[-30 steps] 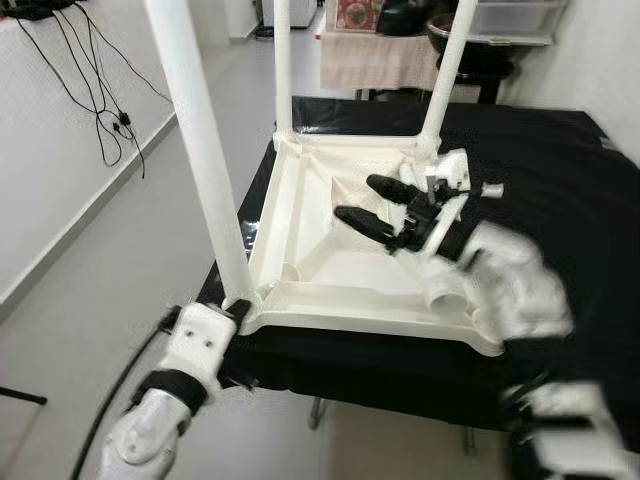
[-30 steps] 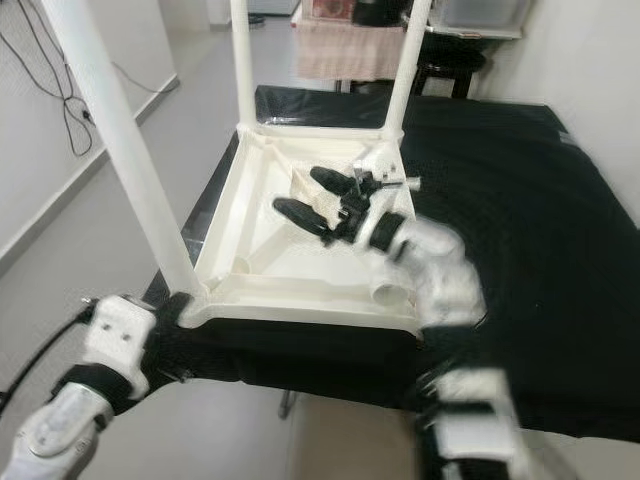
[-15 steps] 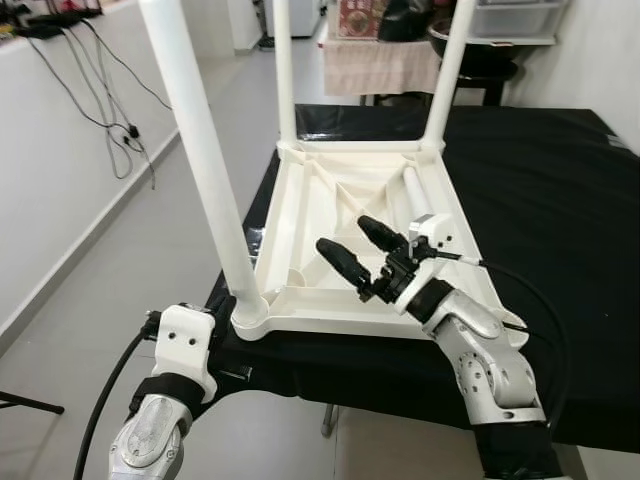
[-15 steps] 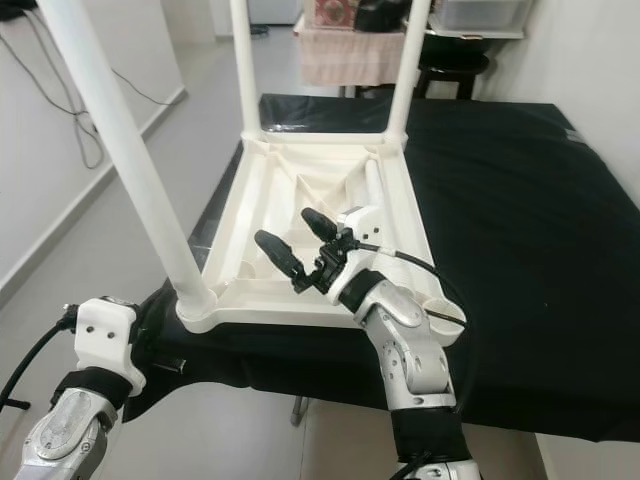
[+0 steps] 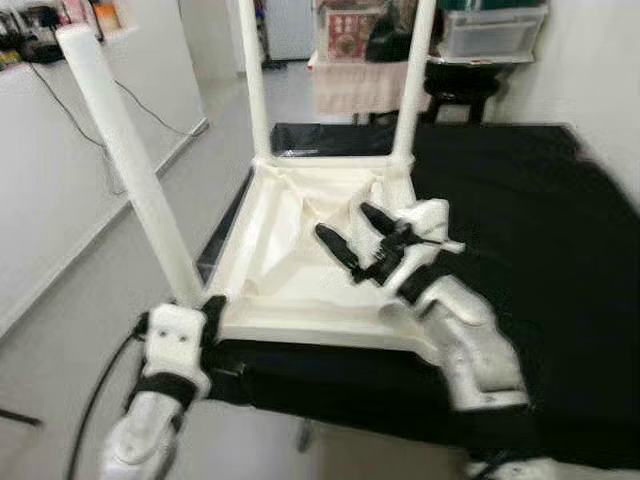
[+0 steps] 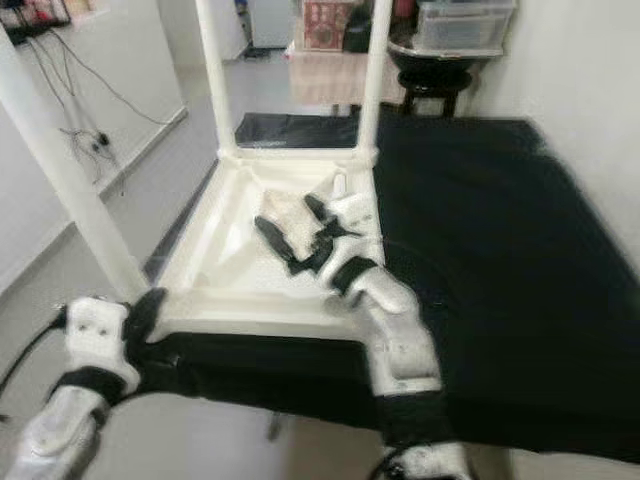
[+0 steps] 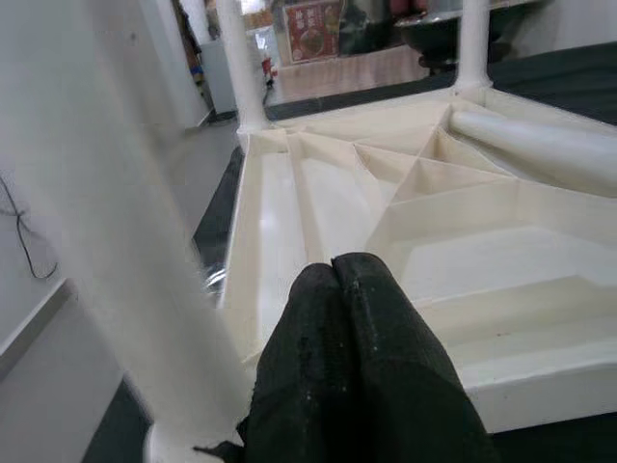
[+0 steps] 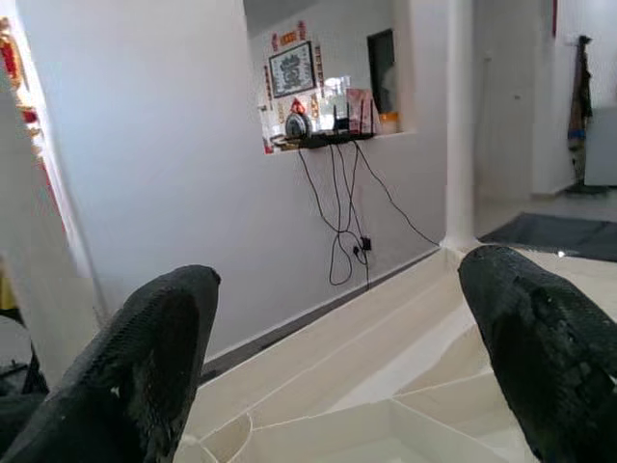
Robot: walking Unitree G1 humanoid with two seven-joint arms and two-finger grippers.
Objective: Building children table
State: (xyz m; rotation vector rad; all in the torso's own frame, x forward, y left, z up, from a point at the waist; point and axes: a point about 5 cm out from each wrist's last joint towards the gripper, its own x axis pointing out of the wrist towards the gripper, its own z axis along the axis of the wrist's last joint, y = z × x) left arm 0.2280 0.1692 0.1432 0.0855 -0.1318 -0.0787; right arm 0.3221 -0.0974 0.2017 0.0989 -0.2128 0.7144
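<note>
Three white legs stand up from a white children's table (image 5: 300, 270) that lies upside down on a bench (image 5: 540, 230) covered in black cloth. The table sits at the bench's left edge, its ribbed underside facing up; its near left corner reaches the bench's near left corner. One leg (image 5: 130, 170) rises from that near left corner of the table, and two more legs (image 5: 255, 80) stand at its far corners. A fourth leg (image 7: 540, 145) lies loose inside the upturned table, along its right side, with its far end close to the far right corner.

The right hand (image 5: 358, 240) hovers over the middle of the table's underside with its two black fingers (image 8: 145, 357) spread wide apart, holding nothing. The left hand (image 7: 352, 280) is at the near left corner of the table, just beside the base of the near leg; its fingers are pressed together and empty, pointing across the underside.

A grey floor (image 5: 80, 340) runs along the bench's left side.
</note>
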